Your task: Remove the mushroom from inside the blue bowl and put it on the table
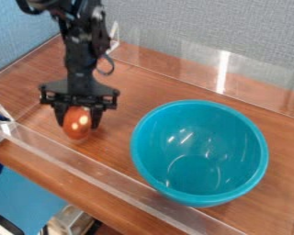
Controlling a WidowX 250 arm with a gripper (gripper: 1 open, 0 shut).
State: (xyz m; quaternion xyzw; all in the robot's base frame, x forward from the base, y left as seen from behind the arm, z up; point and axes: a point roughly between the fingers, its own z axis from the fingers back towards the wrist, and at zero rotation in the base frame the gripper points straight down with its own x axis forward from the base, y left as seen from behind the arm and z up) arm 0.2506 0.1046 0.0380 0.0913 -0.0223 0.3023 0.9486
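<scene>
1. Tool count: one, a dark tool (78, 116), reaching down from the top of your view, left of centre. Its fingers are closed on the mushroom, one at each side, so you have it pinched.
2. Mushroom count: one. You see the mushroom (77, 125) between the fingertips, reddish-orange cap toward you, pale bright spots on it. Position: outside the bowl, low over the counter's left part, near the front clear wall. Whether its underside touches the wood, you cannot tell from this view.
3. Bowl count: one. The blue bowl (200, 154) sits upright on the counter, right of centre, well apart from the tool. Its open top faces you, and small bright reflections show on the inner surface.
4. Counter count: one, the reddish-brown wooden counter (143, 87), glossy, with visible grain. It carries the bowl.
5. Clear walls: you can make out at least three, a front clear wall (113, 184) running diagonally below the tool and bowl, a rear clear wall (175, 62) along the far edge, and another along the left side. A bright vertical glare shows on the rear one.
6. Background: one grey textured panel (235, 37) behind the counter and one blue textured panel (17, 41) at your upper left.
</scene>
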